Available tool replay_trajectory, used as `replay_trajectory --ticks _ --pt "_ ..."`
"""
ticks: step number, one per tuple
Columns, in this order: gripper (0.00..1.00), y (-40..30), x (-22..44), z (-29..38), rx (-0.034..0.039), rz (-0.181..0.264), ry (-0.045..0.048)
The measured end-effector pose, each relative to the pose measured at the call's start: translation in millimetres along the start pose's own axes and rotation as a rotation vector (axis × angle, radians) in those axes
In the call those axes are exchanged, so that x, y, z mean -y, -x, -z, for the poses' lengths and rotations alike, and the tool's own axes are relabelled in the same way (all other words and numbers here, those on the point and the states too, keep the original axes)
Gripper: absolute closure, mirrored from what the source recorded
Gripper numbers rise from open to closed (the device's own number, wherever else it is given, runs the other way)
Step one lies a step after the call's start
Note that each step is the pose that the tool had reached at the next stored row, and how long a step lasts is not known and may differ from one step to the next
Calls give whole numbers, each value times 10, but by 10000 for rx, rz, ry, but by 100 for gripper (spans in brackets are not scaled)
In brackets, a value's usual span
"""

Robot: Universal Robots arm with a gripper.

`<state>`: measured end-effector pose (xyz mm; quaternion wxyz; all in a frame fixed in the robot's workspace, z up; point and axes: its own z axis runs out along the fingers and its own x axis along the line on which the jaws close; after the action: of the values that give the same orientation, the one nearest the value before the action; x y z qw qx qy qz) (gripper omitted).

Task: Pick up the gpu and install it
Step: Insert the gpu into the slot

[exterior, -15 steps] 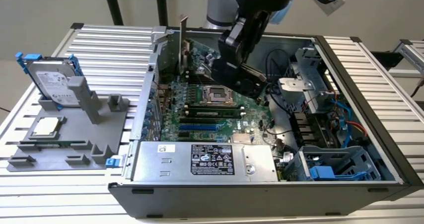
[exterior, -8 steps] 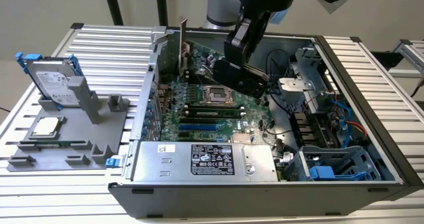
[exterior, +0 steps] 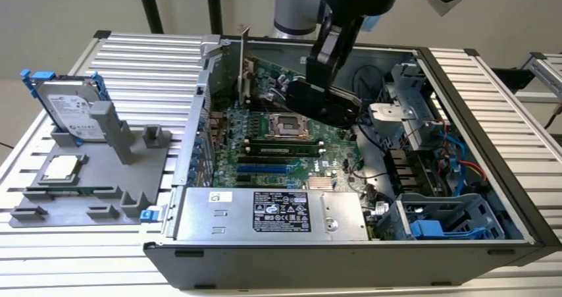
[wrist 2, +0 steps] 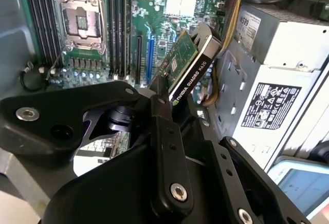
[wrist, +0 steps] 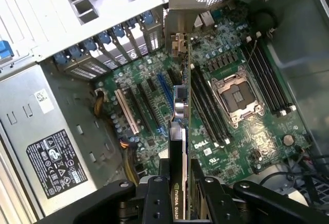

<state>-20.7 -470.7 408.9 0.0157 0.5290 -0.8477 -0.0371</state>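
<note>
The gripper (wrist: 178,196) pinches the gpu (exterior: 268,73), above the socket (exterior: 288,124) in the exterior view; lowered off line, it could scrape the motherboard (exterior: 263,155).

Matt black hand (wrist 2: 167,96), smooth. The gpu (wrist 2: 189,63) shows a glossy black edge and a green lacquered board. Ribbed brushed-metal bench (exterior: 141,53), power supply (exterior: 204,216) in bare grey sheet metal.

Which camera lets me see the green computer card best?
The second wrist view: the gpu shows its green face and black edge, clamped in the gripper. The first wrist view shows it edge-on; in the exterior view it stands partly behind the arm.
</note>
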Motion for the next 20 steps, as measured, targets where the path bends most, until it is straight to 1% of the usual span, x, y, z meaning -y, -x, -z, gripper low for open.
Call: replay_trajectory --ticks 10,20 --pt "100 37 75 5 -58 720 9" --pt "100 62 126 9 -124 1555 19"
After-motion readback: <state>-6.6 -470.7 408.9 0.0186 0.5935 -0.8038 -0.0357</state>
